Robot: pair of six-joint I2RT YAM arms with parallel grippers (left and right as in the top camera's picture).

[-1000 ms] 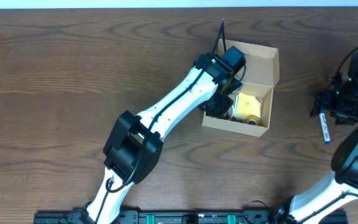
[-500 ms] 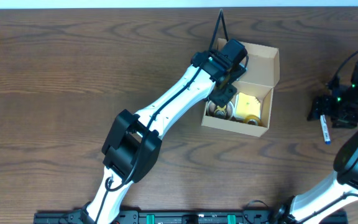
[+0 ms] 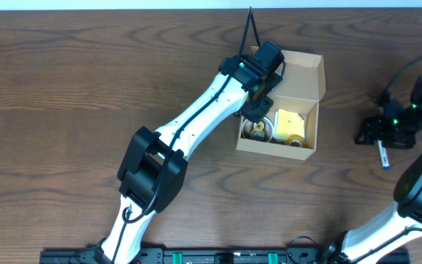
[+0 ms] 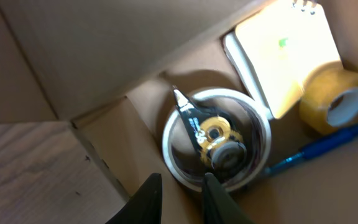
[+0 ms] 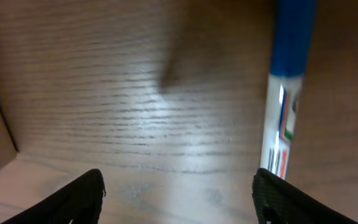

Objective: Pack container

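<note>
The container (image 3: 305, 67) is a tan cardboard box with its flap lid standing open at the back. In it lie a clear round tape dispenser (image 4: 216, 137), a cream notepad (image 4: 284, 56), a yellow tape roll (image 4: 334, 106) and a blue pen (image 4: 322, 146). My left gripper (image 3: 258, 111) hangs over the box's left end. Its jaws (image 4: 179, 186) are narrowly open with nothing between them, just short of the dispenser. My right gripper (image 3: 381, 130) is wide open over the table at the far right. A blue-and-white marker (image 5: 288, 81) lies by its right finger.
In the overhead view the marker (image 3: 382, 154) lies on the wood table near the right edge, just in front of the right gripper. The left arm stretches diagonally from the front edge to the box. A black cable rises behind the box.
The left gripper has risen and drawn back a little off the dispenser, its jaws slightly wider. The box has shifted slightly left. The right gripper has moved left, towards the marker.
</note>
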